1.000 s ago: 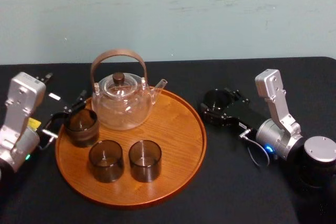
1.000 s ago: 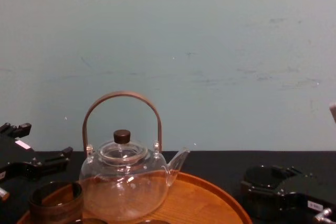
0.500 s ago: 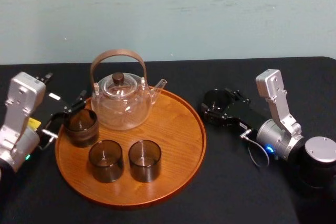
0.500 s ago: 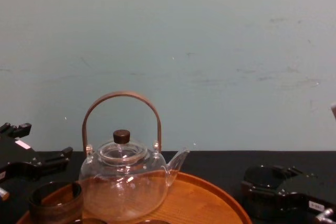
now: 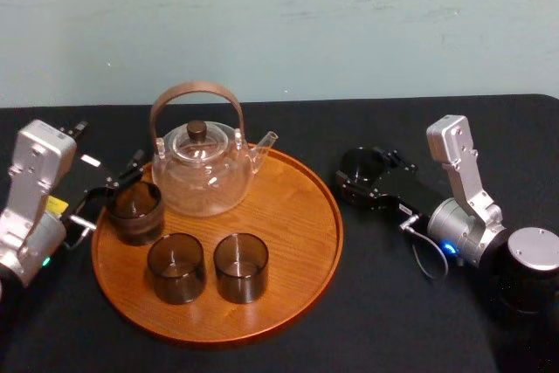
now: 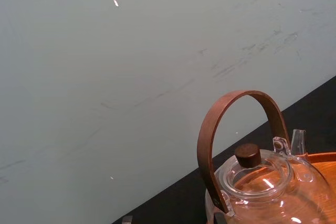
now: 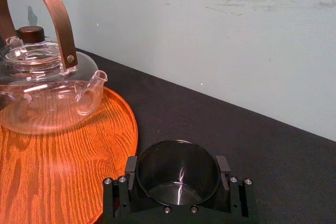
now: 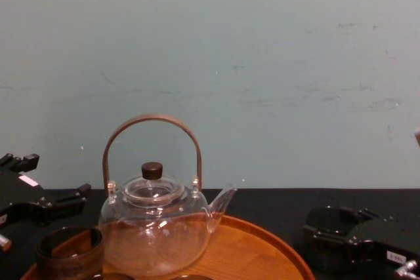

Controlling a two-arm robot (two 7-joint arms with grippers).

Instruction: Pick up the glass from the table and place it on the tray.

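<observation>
1. The right tool (image 5: 363, 176) is clamped on the glass (image 7: 177, 179), with a finger (image 7: 130, 173) pressed to each side. Tool and glass are above the black surface (image 5: 384, 303), off the tray (image 5: 338, 224).
2. To that tool's left, a narrow strip of bare surface separates the glass from the tray's raised rim. Open wood lies just past the rim.
3. Farther left of the tool stand a glass teapot (image 5: 203, 174) and three dark cups (image 5: 176, 266).
4. The left tool (image 5: 116, 175), jaws apart, sits at the tray's far rim, with one cup just beside its fingertips.
5. The right wrist view shows the grip from close up. The chest view shows the glass side-on and low, but not whether it touches the surface.
</observation>
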